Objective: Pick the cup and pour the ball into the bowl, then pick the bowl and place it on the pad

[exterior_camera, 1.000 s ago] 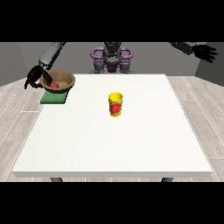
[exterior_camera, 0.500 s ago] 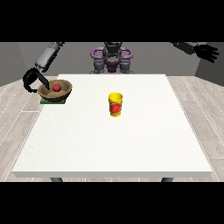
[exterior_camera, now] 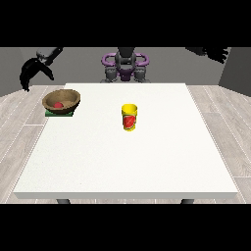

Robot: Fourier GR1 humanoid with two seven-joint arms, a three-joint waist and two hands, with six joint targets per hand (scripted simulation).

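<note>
A brown wooden bowl (exterior_camera: 62, 100) rests on a green pad (exterior_camera: 50, 113) near the table's far left corner, with a red ball (exterior_camera: 58, 105) inside it. A yellow cup (exterior_camera: 129, 117) with a red label stands upright near the table's middle. The hand at the view's left (exterior_camera: 32, 70) hangs in the air up and to the left of the bowl, apart from it, its fingers curved downward and holding nothing. The hand at the view's right (exterior_camera: 217, 52) is raised far off the table's right side, its fingers spread.
The white table (exterior_camera: 127, 162) fills the view's middle. The robot's purple and grey torso (exterior_camera: 125, 66) stands behind the far edge.
The hand at the view's left has let go of the bowl and risen up and away to the left. The bowl now sits on the pad. The other hand has moved up and to the left.
</note>
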